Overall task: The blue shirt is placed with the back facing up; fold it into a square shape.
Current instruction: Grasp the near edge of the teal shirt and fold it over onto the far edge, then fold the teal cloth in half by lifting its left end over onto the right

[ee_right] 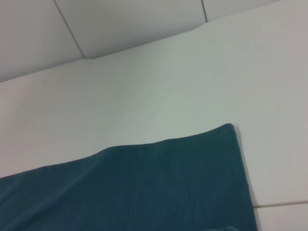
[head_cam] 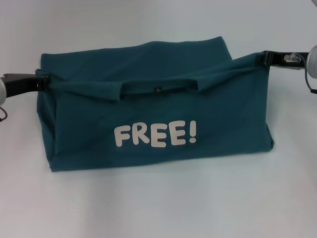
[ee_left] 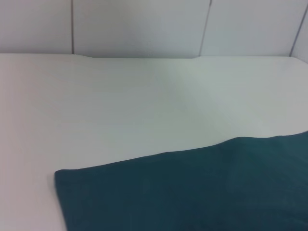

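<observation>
The shirt [head_cam: 163, 119] was dark teal-blue, plain apart from pale, off-white block letters [head_cam: 155, 135] reading "FREE!" on the side facing the head camera. The table [head_cam: 158, 203] under it was plain white. The grippers [head_cam: 43, 82] at the shirt's edges looked black, perhaps dark grey.

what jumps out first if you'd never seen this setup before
The blue shirt dominates the middle of the white table, lifted and draped so the pale "FREE!" lettering faces the head camera. The left end effector grips its upper edge on the left, and the right end effector grips the upper edge on the right, a little higher.
</observation>
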